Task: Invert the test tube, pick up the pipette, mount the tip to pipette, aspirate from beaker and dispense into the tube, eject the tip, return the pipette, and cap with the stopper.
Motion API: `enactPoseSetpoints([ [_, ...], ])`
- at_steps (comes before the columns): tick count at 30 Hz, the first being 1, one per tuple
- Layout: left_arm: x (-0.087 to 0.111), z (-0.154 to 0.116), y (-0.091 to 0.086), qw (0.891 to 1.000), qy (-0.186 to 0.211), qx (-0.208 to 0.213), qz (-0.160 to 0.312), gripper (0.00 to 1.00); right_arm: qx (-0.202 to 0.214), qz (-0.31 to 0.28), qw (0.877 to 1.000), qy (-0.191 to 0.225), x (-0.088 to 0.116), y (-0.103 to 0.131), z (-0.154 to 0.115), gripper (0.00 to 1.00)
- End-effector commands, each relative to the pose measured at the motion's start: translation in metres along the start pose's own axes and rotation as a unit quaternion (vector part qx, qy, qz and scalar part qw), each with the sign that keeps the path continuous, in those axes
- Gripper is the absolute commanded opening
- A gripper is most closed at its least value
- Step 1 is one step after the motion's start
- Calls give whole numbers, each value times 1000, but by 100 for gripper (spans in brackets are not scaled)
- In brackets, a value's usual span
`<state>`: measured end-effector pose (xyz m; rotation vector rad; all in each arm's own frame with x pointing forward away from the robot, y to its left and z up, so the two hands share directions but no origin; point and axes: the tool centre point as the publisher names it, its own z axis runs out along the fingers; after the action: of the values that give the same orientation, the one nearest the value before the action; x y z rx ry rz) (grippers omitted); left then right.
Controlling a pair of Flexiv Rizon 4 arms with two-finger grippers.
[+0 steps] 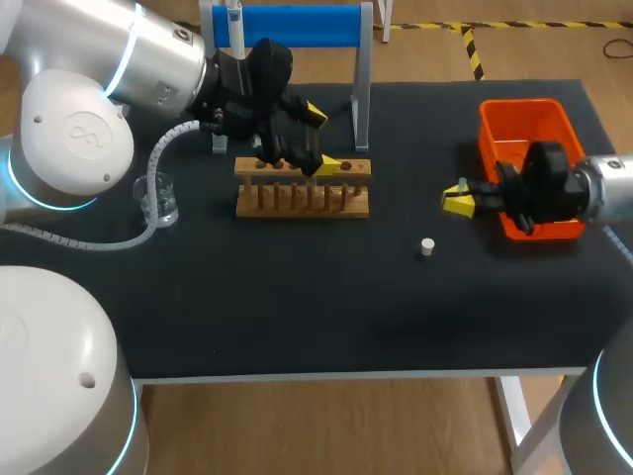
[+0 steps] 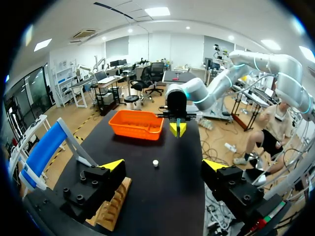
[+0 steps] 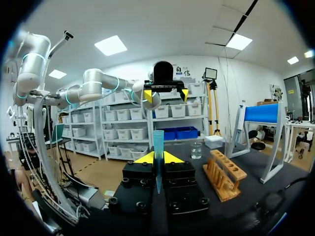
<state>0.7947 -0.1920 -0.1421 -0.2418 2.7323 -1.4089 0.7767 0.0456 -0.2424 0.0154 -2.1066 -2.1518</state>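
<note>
My right gripper (image 3: 158,158) is shut on a slim blue test tube (image 3: 158,147), which stands upright between its yellow tips. In the head view the right gripper (image 1: 457,199) hovers just left of the orange bin (image 1: 529,124). My left gripper (image 1: 319,140) hangs open over the wooden rack (image 1: 302,190), holding nothing. In the left wrist view the left gripper (image 2: 165,166) has its fingers spread wide, with the white stopper (image 2: 155,162) on the mat ahead of it. The stopper (image 1: 427,247) lies alone right of the rack. The pipette (image 1: 234,22) hangs on the blue stand (image 1: 297,25).
A clear beaker (image 1: 159,199) stands left of the rack, close to the left arm's cable hose. The stand's grey post (image 1: 362,99) rises just behind the rack. The table's front edge (image 1: 326,374) runs along the mat.
</note>
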Motion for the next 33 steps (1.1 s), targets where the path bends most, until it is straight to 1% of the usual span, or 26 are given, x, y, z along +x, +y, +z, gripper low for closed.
enactPoseSetpoints([
  [1,0,-1,-1,1000,1,-2,-1,100,-2,1,1000,7,0,-5,-10,0],
  [7,0,-1,-1,1000,1,-2,-1,100,-1,4,1000,9,1,-9,-16,0],
  [13,0,-1,-1,1000,1,-2,-1,100,7,10,1000,9,3,-12,-15,0],
  [33,0,-1,-1,1000,1,-2,-1,100,7,10,1000,9,3,-12,-15,0],
])
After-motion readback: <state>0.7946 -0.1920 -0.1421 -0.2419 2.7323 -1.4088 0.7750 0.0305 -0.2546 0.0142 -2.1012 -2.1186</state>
